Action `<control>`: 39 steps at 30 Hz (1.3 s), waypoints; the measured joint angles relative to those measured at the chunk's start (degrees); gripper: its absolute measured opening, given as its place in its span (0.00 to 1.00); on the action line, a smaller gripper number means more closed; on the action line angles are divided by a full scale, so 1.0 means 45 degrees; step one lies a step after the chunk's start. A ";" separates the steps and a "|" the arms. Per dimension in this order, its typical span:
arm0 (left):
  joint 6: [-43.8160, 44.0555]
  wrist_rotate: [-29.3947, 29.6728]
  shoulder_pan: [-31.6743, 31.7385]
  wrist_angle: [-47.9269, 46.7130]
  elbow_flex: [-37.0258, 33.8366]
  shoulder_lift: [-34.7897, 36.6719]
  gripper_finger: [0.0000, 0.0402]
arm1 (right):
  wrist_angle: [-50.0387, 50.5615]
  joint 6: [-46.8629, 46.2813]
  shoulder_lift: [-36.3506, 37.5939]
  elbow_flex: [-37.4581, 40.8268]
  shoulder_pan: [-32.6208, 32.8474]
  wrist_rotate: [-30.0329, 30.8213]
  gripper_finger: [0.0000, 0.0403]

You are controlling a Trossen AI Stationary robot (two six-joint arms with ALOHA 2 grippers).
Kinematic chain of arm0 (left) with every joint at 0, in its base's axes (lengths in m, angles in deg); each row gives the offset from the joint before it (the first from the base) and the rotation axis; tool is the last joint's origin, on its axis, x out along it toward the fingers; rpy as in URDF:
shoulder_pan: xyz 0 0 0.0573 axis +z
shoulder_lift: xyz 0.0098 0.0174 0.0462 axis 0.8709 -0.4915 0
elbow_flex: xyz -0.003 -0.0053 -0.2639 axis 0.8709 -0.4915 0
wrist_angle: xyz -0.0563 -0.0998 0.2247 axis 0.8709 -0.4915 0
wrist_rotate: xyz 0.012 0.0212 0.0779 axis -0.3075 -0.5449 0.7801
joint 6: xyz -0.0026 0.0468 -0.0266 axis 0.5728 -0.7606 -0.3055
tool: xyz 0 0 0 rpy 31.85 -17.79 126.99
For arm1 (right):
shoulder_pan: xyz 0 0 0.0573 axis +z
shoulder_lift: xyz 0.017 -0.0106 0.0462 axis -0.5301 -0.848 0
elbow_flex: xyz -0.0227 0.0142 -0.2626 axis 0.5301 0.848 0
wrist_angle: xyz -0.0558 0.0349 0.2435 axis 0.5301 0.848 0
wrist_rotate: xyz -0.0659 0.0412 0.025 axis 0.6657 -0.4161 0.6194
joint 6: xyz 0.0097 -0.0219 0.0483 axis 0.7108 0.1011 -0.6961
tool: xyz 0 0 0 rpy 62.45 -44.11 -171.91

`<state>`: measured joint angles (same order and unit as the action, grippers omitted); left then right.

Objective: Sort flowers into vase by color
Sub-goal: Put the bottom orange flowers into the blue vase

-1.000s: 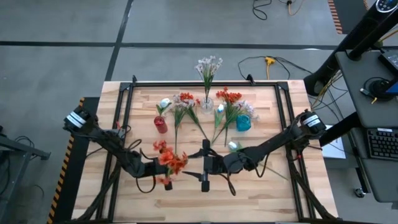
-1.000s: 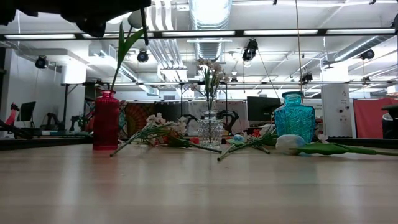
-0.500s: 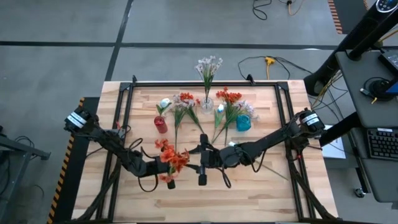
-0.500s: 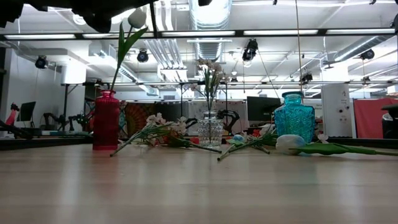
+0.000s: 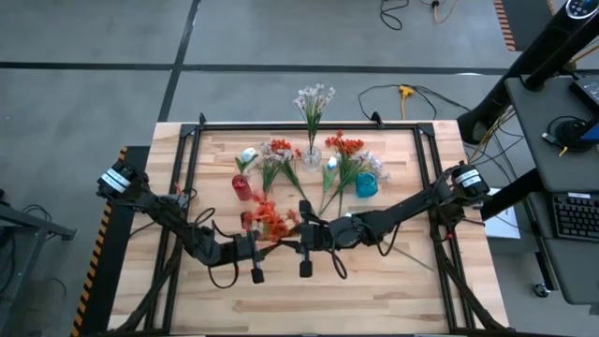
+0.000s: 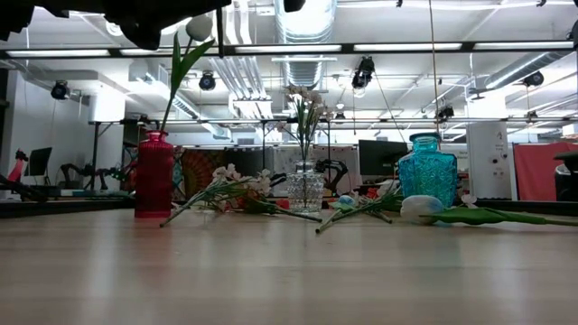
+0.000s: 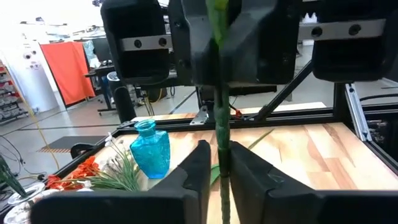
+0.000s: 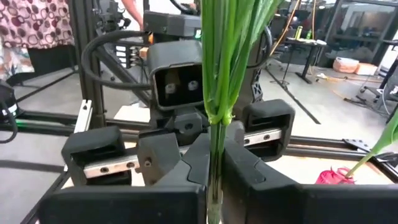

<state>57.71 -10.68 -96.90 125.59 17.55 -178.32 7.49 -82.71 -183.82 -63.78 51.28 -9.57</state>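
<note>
Table (image 5: 402, 281) centre | orange flower (image 5: 271, 221) stem clamped between left hand (image 5: 265, 245), right hand (image 5: 292, 241)

The table (image 5: 402, 281) is pale wood with a smooth top. The blue vase (image 6: 427, 176) is shiny see-through glass with bumps. The red vase (image 6: 154, 174) looks shiny. The end effector fingers (image 8: 245, 165) are dull black plastic.

Flowers: one orange-red stem (image 5: 272, 221) held mid-counter, others in vases or loose.
White tulip seated in red vase (image 5: 241, 187); pale spray upright in clear vase (image 5: 312, 155); remaining stems (image 5: 339, 168) laid flat among the vases.
</note>
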 joint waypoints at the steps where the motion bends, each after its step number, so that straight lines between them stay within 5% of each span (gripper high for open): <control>1: 0.0022 -0.0001 0.0000 0.0009 0.0000 0.0000 0.14 | 0.0137 0.0000 0.0040 0.0000 0.0001 0.0000 0.04; 10: 0.0374 0.0132 -0.0010 -0.0044 0.0000 0.0400 0.38 | 0.2695 -0.0333 0.1452 0.0007 -0.0242 0.0066 0.04; 14: 0.0352 0.0125 -0.0055 -0.0370 -0.0005 0.0635 0.46 | 0.4085 -0.0289 0.2443 0.0157 -0.0352 0.1258 0.04; 24: 0.0356 0.0119 -0.0253 -0.0559 -0.0005 0.0977 0.49 | 0.2884 -0.0720 0.5590 0.3629 -0.1425 0.2486 0.04; 32: 0.0378 0.0222 -0.0248 -0.0684 -0.0010 0.0991 0.49 | 0.2340 -0.2279 0.8240 0.6561 -0.1787 0.7181 0.04; 39: 0.0380 0.0349 -0.0238 -0.0736 -0.0010 0.0991 0.49 | 0.2371 -0.3155 0.9451 0.7759 -0.1792 0.9848 0.04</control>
<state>59.42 -9.11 -97.97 122.28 17.50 -173.86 18.16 -96.90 -141.29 -28.87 43.21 34.75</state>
